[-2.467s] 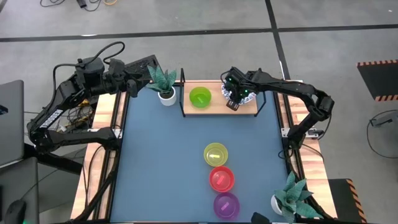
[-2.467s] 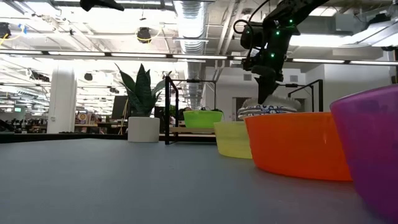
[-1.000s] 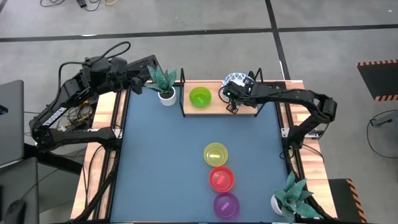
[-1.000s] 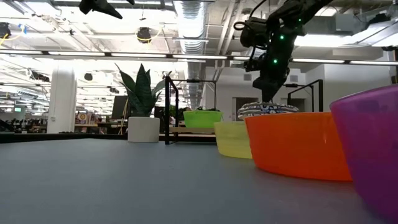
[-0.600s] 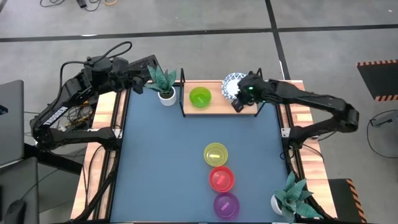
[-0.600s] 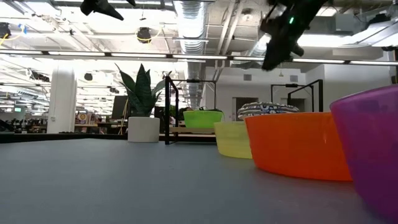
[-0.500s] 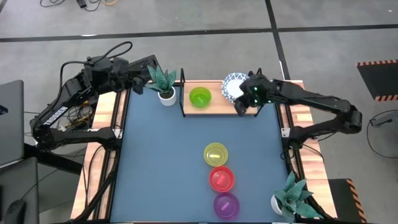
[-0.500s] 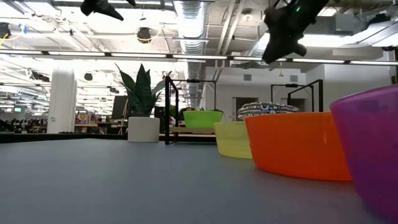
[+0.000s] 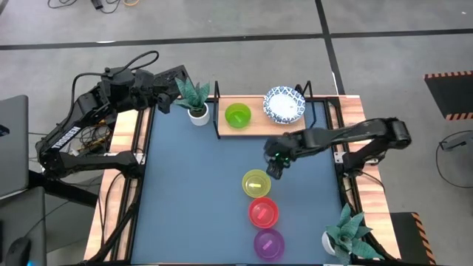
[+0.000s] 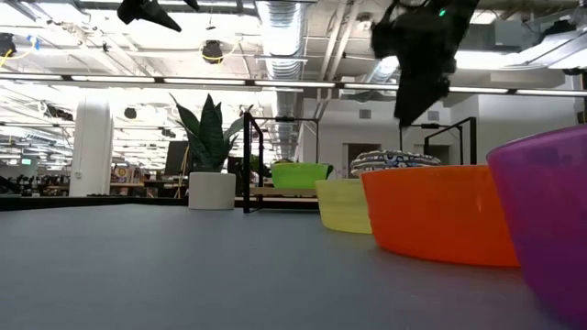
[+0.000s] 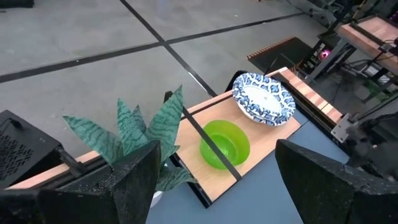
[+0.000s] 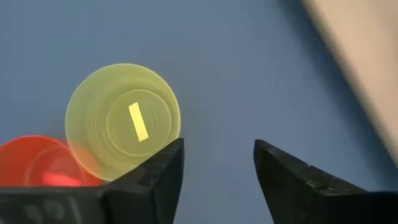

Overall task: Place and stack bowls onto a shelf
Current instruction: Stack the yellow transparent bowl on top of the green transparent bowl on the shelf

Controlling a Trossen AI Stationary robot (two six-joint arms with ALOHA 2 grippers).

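A stack of white bowls with blue patterned rims (image 9: 284, 105) rests on the right end of the light wooden shelf (image 9: 257, 127). A green bowl (image 9: 238, 115) stands on the shelf to its left. The yellow bowl (image 9: 256, 182), red bowl (image 9: 264, 213) and purple bowl (image 9: 269, 244) stand in a row on the blue tabletop. My right gripper (image 9: 275, 170) hovers open and empty over the table, just far-right of the yellow bowl (image 12: 123, 121). My left gripper (image 9: 168, 101) is open and empty, high at the far left, beside a plant.
A potted plant (image 9: 196, 100) stands at the shelf's left end and another (image 9: 344, 233) at the table's near right corner. The shelf's black frame posts (image 9: 216, 111) rise at its ends. Blue tabletop (image 9: 192, 192) lies bare to the left of the bowl row.
My right gripper has left the white bowls on the shelf, risen, and swung toward the table's near edge and a little left, coming down above the yellow bowl. The white bowls stay on the shelf.
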